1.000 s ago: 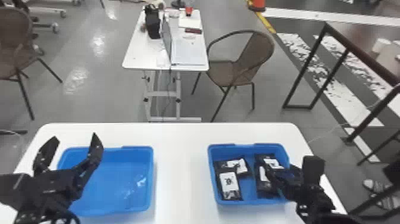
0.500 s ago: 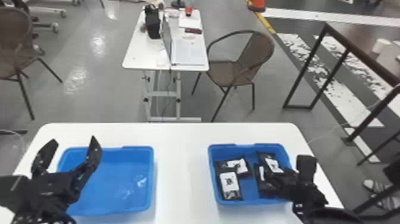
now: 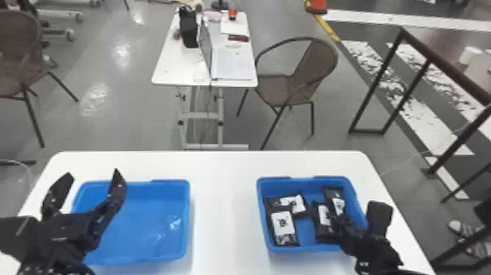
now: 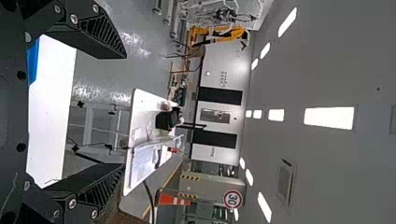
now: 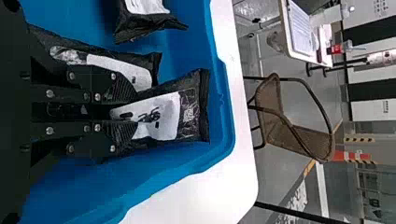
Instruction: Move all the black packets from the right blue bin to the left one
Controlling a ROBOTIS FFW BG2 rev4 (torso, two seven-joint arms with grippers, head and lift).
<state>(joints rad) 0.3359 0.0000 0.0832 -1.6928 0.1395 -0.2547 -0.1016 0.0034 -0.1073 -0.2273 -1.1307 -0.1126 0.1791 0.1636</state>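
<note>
Right hand (image 5: 137, 111): together, clamped on a packet (image 5: 191, 112), by our reading; this packet is inside the right bin (image 3: 303, 248).
Pinch: the film bunches between the pads, so we could lose it on the lift if only a fold is caught.
Neighbour packet (image 5: 135, 77): it lies against that hand's finger; we may drag or flip it when we pull up.
Bin wall: the held packet's free end is near it, so a low, slanting lift could snag and twist our load.
Left hand (image 3: 93, 174): fingers apart, over the left bin (image 3: 135, 215); we could knock it if we carry across without leaving room.
Right wrist view: gives us the grip and the crumpled label, hard for us to judge from the head view.
Head view: adds both bins on the surface (image 3: 223, 197), and four packets in the right one.
</note>
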